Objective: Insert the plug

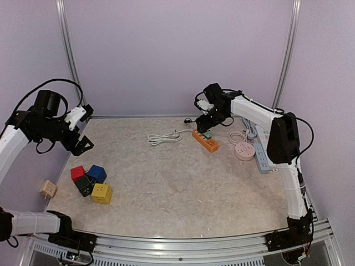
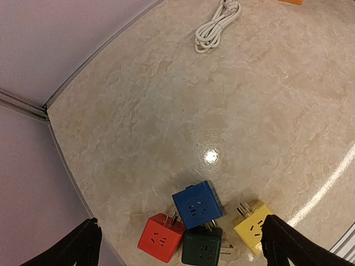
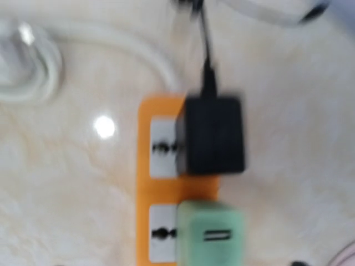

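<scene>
On the orange power strip (image 3: 163, 191), the black plug (image 3: 213, 136) sits at a socket, seemingly inserted. Your right gripper (image 1: 208, 128) hovers above, its fingers' spread unclear; your left gripper (image 2: 180, 220) hangs wide, empty. Next, lower the right gripper to the strip and close its fingers.

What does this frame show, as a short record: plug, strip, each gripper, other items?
plug: black adapter on orange strip, looks seated; view blurred
neighbour: green adapter on next socket
left gripper: open, empty, raised near cubes
right gripper: over strip, jaws unclear
</scene>
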Robot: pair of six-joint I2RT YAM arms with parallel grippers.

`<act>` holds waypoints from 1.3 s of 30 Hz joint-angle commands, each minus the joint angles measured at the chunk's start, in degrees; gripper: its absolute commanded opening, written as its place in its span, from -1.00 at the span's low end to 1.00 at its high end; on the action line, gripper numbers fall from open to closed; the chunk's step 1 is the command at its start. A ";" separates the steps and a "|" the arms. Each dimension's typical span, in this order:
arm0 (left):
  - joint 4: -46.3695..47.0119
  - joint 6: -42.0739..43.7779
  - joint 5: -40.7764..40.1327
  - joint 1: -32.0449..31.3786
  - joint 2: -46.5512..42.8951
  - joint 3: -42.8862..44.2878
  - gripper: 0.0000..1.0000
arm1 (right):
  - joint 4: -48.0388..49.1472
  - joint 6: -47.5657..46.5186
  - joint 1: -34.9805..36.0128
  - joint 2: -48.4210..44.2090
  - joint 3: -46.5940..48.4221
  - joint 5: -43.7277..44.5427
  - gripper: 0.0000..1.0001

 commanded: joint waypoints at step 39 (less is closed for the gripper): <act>-1.26 1.03 0.17 0.82 -0.70 -0.26 0.98 | 6.36 2.93 -0.53 1.63 -18.16 2.56 -1.00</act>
